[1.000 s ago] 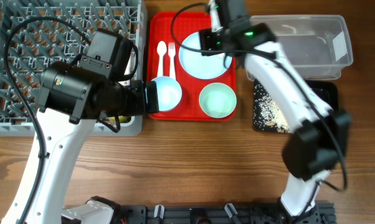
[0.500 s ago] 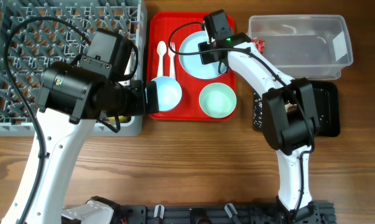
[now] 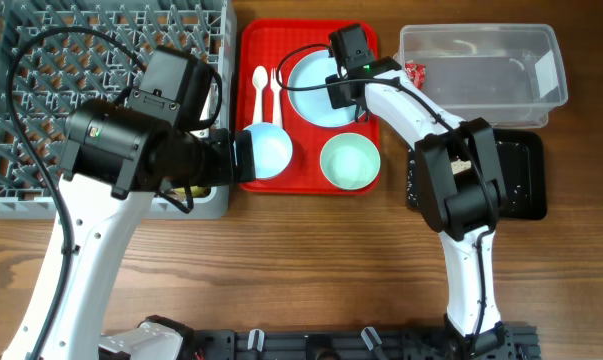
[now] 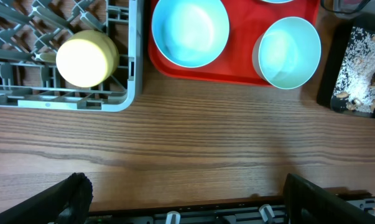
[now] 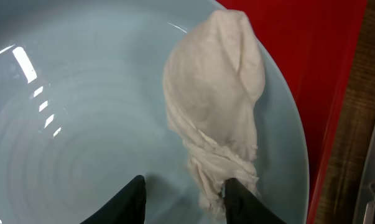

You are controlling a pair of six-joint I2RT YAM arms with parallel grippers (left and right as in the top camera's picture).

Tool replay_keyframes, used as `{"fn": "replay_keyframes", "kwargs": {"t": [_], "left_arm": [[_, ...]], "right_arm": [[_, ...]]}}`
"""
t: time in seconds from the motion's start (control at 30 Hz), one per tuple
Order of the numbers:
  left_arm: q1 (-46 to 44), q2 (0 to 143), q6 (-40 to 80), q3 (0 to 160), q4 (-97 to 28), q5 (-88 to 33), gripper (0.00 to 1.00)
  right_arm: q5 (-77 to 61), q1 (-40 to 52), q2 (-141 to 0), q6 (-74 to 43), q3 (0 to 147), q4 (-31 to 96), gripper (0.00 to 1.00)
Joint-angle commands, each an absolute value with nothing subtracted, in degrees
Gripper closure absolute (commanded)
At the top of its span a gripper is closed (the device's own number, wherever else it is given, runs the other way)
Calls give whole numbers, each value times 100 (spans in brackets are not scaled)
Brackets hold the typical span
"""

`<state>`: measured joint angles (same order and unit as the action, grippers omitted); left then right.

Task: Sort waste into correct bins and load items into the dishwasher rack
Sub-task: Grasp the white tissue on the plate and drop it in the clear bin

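Lying on plate [image 5: 81, 124] | napkin [image 5: 215, 106] tail between parted right fingers [image 5: 130, 198]

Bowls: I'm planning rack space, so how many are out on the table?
2. A pale blue bowl sits at the near-left corner of the red tray, and a mint green bowl at its near-right corner. Others could be hidden.
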<state>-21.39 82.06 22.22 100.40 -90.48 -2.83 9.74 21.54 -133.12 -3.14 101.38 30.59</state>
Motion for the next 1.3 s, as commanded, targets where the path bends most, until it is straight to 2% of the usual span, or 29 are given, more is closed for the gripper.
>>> {"fn": "replay_keyframes", "kwargs": {"t": [0.0,0.07,0.17,0.27,0.53,0.73,0.9,1.1,1.27], "left_arm": [[-2147,8132,2298,10036,-9050,-228,0],[-2147,8134,2298,10036,-9050,-228,0],[-2147,8132,2298,10036,-9050,-228,0],[-2147,8134,2298,10036,-9050,-228,0],[-2147,8132,2298,10036,-9050,-228,0],[-2147,8134,2298,10036,-9050,-228,0],[-2150,8134,2298,10036,-9050,-228,0],[-2147,8134,2298,10036,-9050,-228,0],[-2147,8132,2298,10036,-9050,-228,0]], "right_arm": [[976,2134,-13461,-298,10160,3105,63],[897,2134,-13461,-303,10160,3107,72],[934,2132,-13463,-298,10160,3107,78],[1175,2130,-13463,-307,10160,3127,95],[989,2137,-13255,-508,10206,3616,96],[377,2134,-12145,-906,10285,4042,96],[788,2067,-11301,-902,10285,4119,96],[1564,1625,-11059,-882,10269,4622,96],[1664,917,-11196,-768,10071,4744,96]]}}
